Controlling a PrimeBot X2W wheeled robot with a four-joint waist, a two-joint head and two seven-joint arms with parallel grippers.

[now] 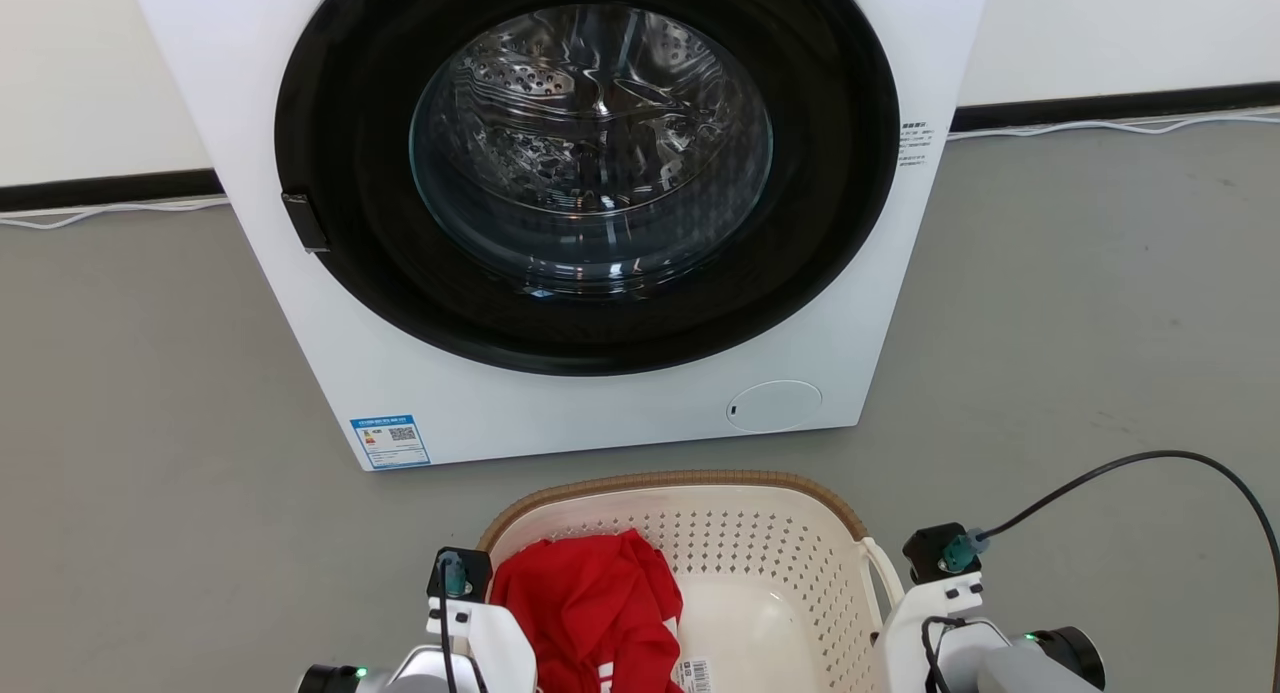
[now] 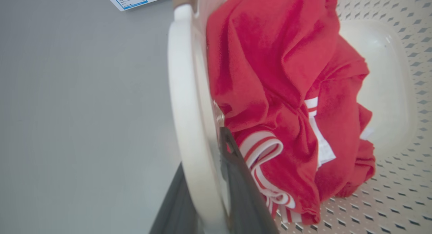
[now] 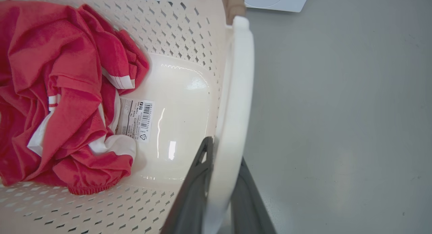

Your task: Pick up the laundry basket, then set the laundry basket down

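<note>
One floor (image 1: 1080, 303): grey, bare, noted under and around everything.
Washing machine (image 1: 560, 413): white front-loader, seen standing on the floor against the wall; round dark door with glass (image 1: 590, 153) was shut, steel drum seen through it.
Laundry basket (image 1: 760, 563): cream, perforated, brown woven-look rim; found just in front of the machine, between the two grippers, at the bottom centre of the head view. Whether it was clear of the floor could not be told.
Red garment (image 1: 590, 603): crumpled, white-striped trim, lodged in the basket's left half, pressed against the left wall.
Left gripper (image 2: 202, 153): clamped on the basket's left handle (image 2: 184, 92), one dark finger seen outside the loop, one inside beside the garment.
Right gripper (image 3: 224, 153): clamped likewise on the right handle (image 3: 236, 92), one finger inside the basket, one outside over the floor.
Barcode sticker (image 3: 136, 119): stuck flat on the basket's bottom, left edge tucked under the garment.
Blue-edged label (image 1: 390, 441): fixed at the machine's lower left corner.
</note>
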